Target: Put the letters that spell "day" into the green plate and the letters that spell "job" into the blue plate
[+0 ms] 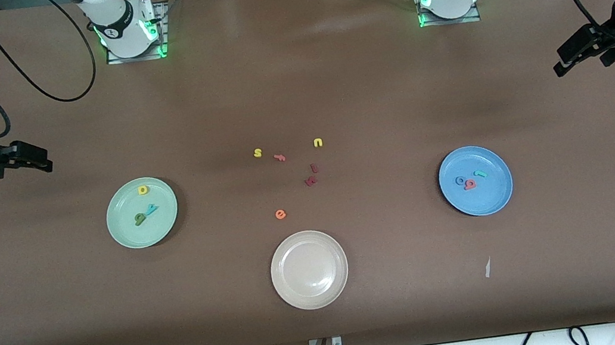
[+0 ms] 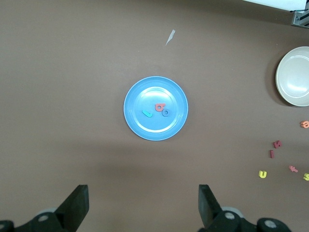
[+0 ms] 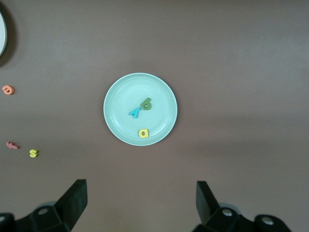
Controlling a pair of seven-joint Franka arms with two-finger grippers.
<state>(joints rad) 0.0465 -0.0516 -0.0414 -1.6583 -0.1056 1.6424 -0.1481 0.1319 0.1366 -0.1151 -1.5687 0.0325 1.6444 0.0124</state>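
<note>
Front view: day letters [image 1: 143,209] on green plate [image 1: 125,237], job letters [image 1: 470,180] on blue plate [image 1: 495,200]; task looks done. Left hand [image 1: 577,57] and right hand [image 1: 29,159] wide, empty, at counter ends.

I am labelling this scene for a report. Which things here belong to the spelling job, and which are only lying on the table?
Job things:
green plate holding the teal y, olive letter, yellow letter
blue plate holding the teal j, blue o, pinkish-red b

Lying about:
beige plate
yellow s
pink f
yellow u
dark red letters
orange e
</note>
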